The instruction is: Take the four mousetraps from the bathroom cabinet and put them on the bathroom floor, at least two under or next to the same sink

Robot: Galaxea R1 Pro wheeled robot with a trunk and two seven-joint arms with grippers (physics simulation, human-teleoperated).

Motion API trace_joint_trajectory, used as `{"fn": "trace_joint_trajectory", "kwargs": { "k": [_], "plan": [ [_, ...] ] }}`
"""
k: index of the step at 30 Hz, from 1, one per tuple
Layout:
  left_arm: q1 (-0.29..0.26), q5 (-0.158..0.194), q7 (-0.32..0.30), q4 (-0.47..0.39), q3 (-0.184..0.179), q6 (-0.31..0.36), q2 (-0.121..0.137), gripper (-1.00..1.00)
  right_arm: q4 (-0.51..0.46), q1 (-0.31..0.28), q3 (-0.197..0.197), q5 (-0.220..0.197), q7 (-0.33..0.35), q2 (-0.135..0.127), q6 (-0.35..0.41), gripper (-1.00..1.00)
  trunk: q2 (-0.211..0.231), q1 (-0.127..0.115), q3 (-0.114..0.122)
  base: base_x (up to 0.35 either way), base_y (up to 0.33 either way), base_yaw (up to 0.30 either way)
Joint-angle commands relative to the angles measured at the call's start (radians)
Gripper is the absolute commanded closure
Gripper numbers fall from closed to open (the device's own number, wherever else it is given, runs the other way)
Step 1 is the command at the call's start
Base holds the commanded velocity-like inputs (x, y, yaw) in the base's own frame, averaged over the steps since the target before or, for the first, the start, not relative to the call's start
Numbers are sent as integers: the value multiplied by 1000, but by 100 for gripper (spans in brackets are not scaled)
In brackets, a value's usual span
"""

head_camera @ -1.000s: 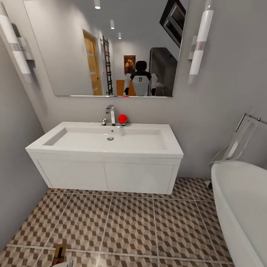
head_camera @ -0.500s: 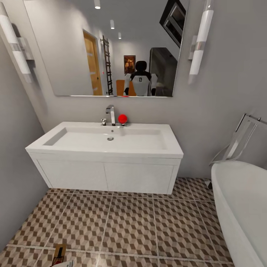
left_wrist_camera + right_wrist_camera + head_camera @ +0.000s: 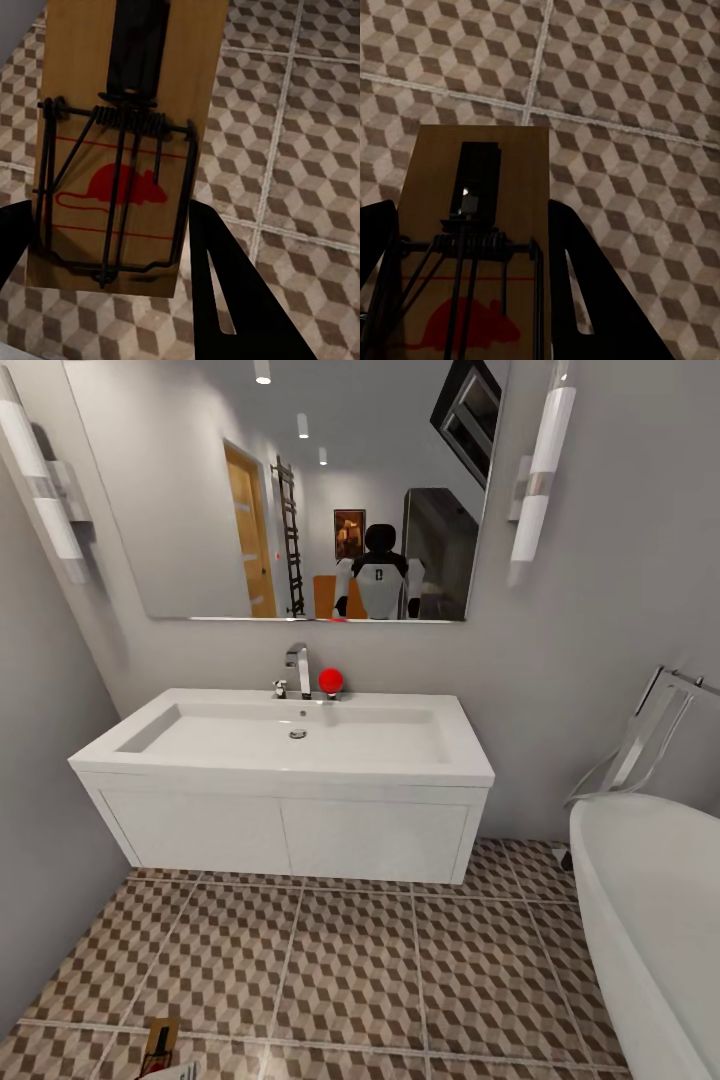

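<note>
Sink [image 3: 280, 760] is hanging on the wall straight ahead in the head view, with bathroom floor [image 3: 350, 970] under it. A mousetrap [image 3: 161, 1042] is peeking in at 7 o'clock, low over the tiles.

In the left wrist view, the left end effector [image 3: 112, 247] is clenching a mousetrap [image 3: 124, 142] by its long edges. The board looks light, thin and stiff, so its edges are the safe place to hold, away from the snappy wire.

In the right wrist view, the right end effector [image 3: 472, 270] is clenching another mousetrap [image 3: 472, 240] above the floor.
</note>
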Motion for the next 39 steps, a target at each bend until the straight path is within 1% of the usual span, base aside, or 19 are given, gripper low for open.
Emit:
{"fn": "trace_joint_trajectory", "kwargs": {
  "k": [1, 39],
  "plan": [
    [0, -4, 15, -2, -9, 0, 1, 100, 1, -1, -4, 8, -5, 0, -2, 100, 0, 0, -1, 0, 0, 0],
    [0, -4, 15, -2, -9, 0, 1, 100, 1, -1, -4, 8, -5, 0, -2, 100, 0, 0, -1, 0, 0, 0]
  ]
}}
